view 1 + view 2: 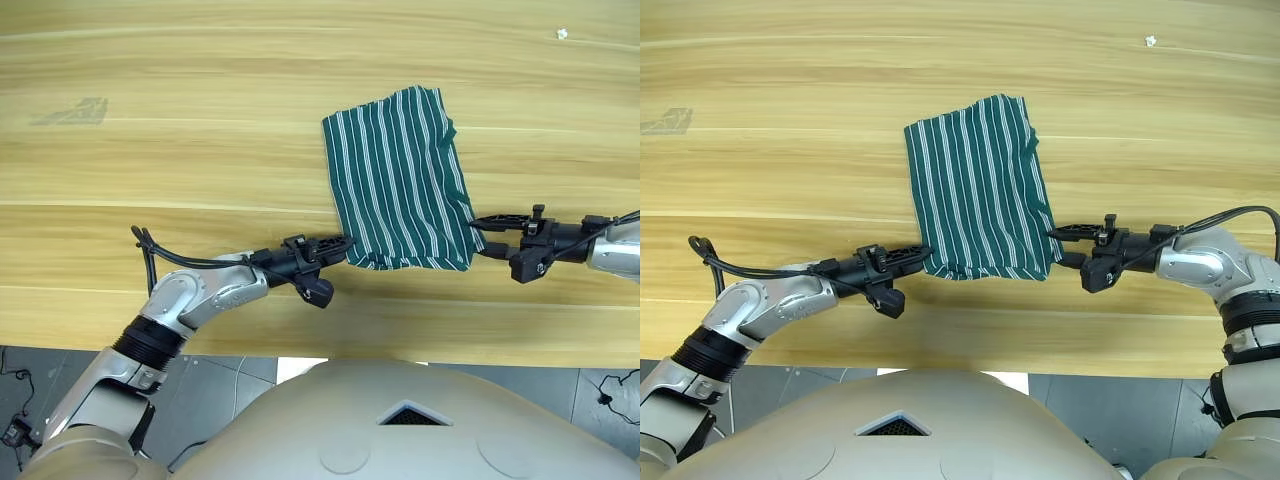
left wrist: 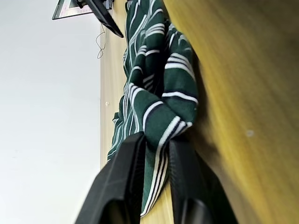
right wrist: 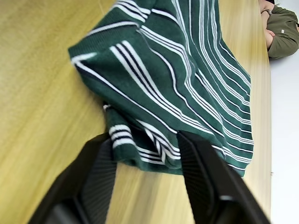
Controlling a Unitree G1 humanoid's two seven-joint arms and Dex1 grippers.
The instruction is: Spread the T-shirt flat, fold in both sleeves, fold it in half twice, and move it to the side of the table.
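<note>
Since the T-shirt [image 1: 400, 180] is thin striped knit cloth, I judge it light, limp and quick to slump or slide over the smooth wooden desk [image 1: 150, 150], so it wants holding at the corners, where the stacked layers can be pinched together, not at a single loose edge. It lies on the desk as a narrow rectangle a little right of the middle, its long side running away from the robot, which suggests the sleeves are already folded in. The left pincer [image 1: 340, 243] sits at the near left corner, its fingers [image 2: 126, 163] drawn narrow with a bunched roll of cloth nipped between them. The right pincer [image 1: 480, 235] is at the near right corner; its fingers [image 3: 103, 172] stand somewhat wider apart, yet the gathered hem fills the gap and touches both, so I take it as gripping the shirt too. Any lift from here would, I think, need both corners raised evenly, or the soft layers could skew or slip apart and spoil the fold.
</note>
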